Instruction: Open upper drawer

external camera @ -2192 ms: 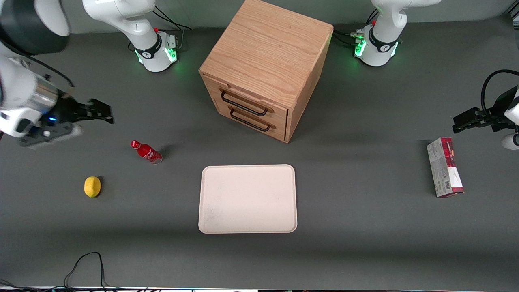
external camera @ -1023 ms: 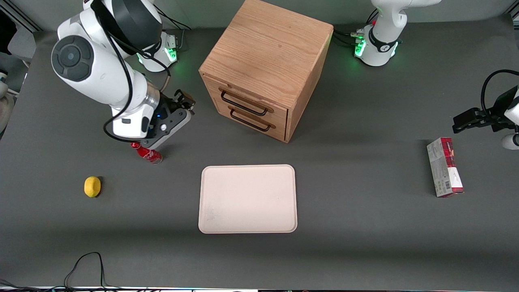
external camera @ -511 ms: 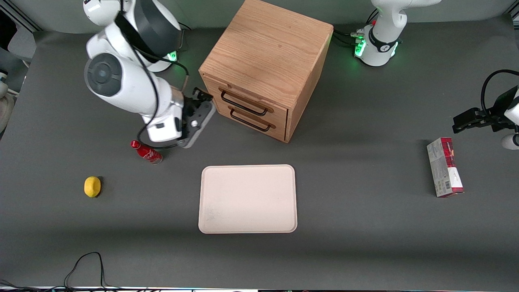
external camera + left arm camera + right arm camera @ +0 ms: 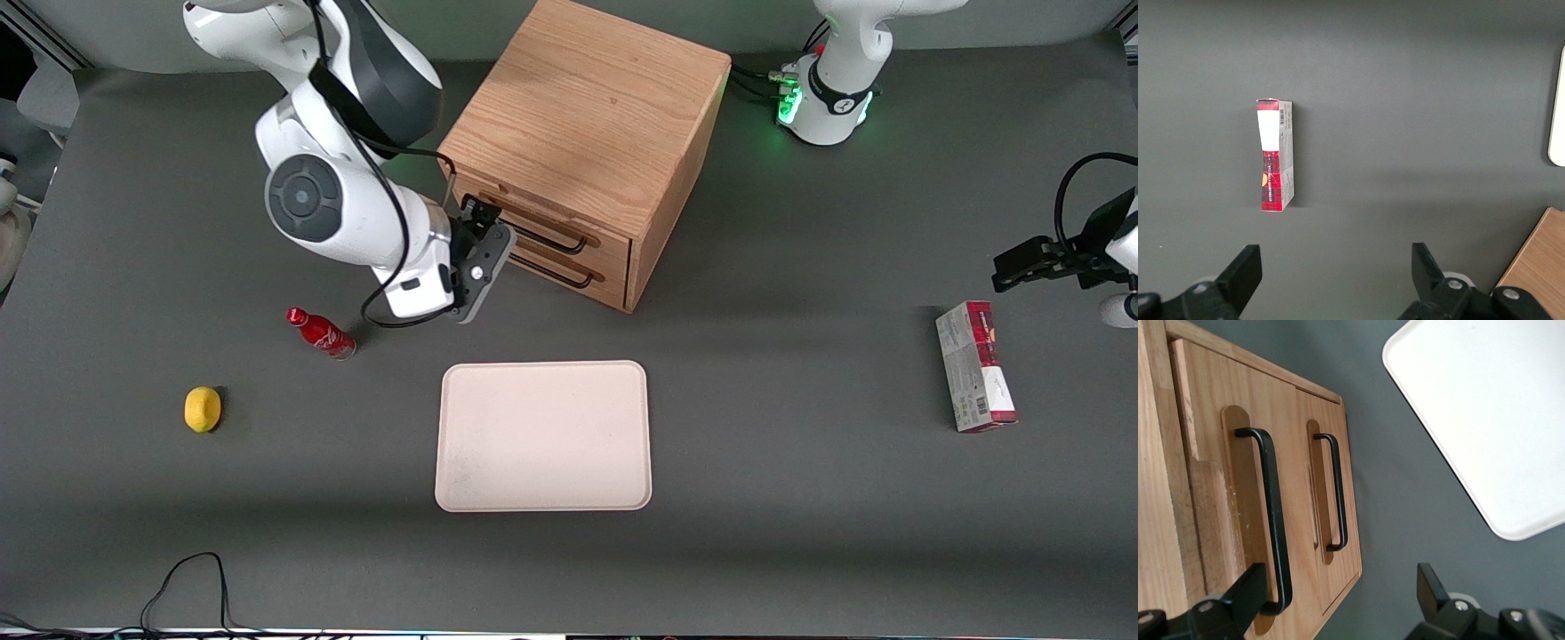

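The oak cabinet point(image 4: 587, 107) stands at the back middle of the table, both drawers closed. On the upper drawer point(image 4: 610, 240) runs a long black handle point(image 4: 547, 236), just above the lower drawer's matching handle point(image 4: 551, 271). My right gripper point(image 4: 483, 216) is in front of the drawer fronts, at the end of the upper handle toward the working arm, and covers that end. In the right wrist view the gripper point(image 4: 1338, 593) is open and holds nothing. One finger point(image 4: 1248, 593) lies close beside the curved end of the upper handle point(image 4: 1275, 513), and the lower handle point(image 4: 1336, 493) lies within the open span.
A cream tray point(image 4: 542, 436) point(image 4: 1485, 407) lies nearer the front camera than the cabinet. A red bottle point(image 4: 320, 332) and a lemon point(image 4: 203, 409) lie toward the working arm's end. A red and grey box point(image 4: 975, 366) point(image 4: 1275, 157) lies toward the parked arm's end.
The right arm has swung in from the working arm's end of the table, past the red bottle, bringing the gripper up to the cabinet's drawer fronts. Nothing else has moved.
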Action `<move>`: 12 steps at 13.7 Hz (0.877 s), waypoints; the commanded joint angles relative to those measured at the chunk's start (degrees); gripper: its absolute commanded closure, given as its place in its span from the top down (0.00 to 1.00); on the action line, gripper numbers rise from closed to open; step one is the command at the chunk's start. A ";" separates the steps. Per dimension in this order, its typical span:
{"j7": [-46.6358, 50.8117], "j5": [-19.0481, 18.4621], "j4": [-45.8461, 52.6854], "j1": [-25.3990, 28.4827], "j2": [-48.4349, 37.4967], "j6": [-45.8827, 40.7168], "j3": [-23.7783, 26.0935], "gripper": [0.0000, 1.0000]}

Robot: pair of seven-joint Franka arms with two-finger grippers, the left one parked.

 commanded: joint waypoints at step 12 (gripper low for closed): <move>-3.44 5.82 1.34 3.93 5.97 2.48 -0.50 1.00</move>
